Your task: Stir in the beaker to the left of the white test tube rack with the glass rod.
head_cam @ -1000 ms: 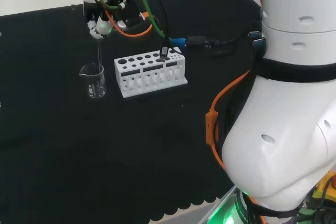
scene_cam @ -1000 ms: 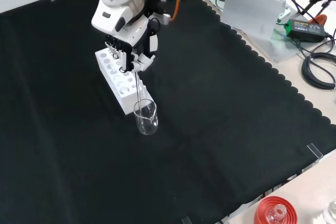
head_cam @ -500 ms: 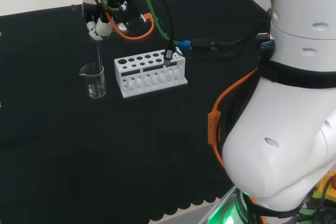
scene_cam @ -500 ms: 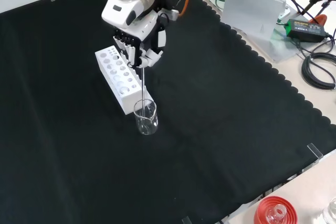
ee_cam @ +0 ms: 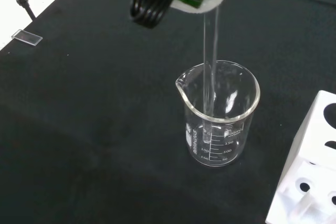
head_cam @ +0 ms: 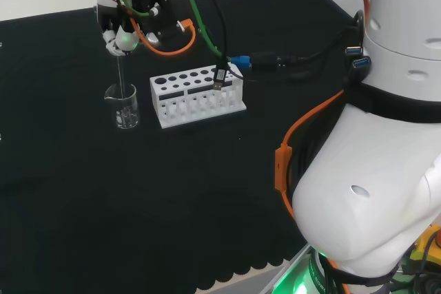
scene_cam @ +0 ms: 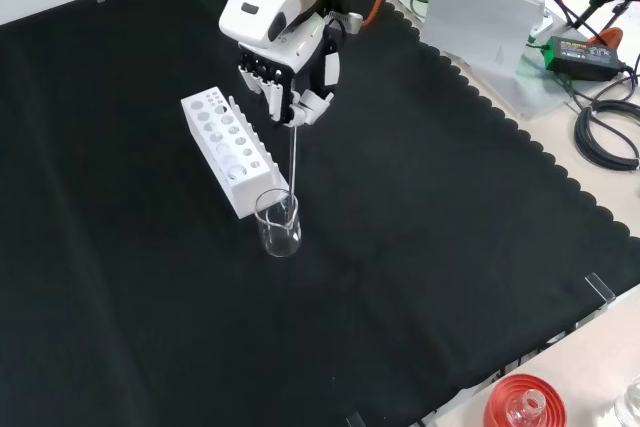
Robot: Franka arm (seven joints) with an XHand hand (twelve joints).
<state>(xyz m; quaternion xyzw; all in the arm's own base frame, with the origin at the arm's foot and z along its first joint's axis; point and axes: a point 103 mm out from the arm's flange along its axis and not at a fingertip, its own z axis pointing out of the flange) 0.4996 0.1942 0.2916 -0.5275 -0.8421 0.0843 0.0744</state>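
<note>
Fingers (scene_cam: 300, 99) curled round glass rod (scene_cam: 292, 157), tip inside beaker (scene_cam: 277, 224) beside white rack (scene_cam: 232, 149).

White glossy arm links (head_cam: 372, 191), orange and green cables (head_cam: 293, 135), seemingly black-fingered robot hand (scene_cam: 290, 82).

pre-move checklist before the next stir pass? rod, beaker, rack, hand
1. Glass rod held: ok. The hand has its fingers curled round the rod's upper end.
2. Rod tip inside the beaker: ok. The wrist view shows the rod passing through the rim and ending part way down inside.
3. Beaker upright on the cloth: ok in head, front and wrist views.
4. Rod clear of the glass wall: cannot tell. The wrist view shows it close to the near wall.
5. White test tube rack clear of the rod: ok. It stands beside the beaker; the rod does not touch it.
6. Liquid in the beaker: cannot tell; the glass looks clear.
</note>
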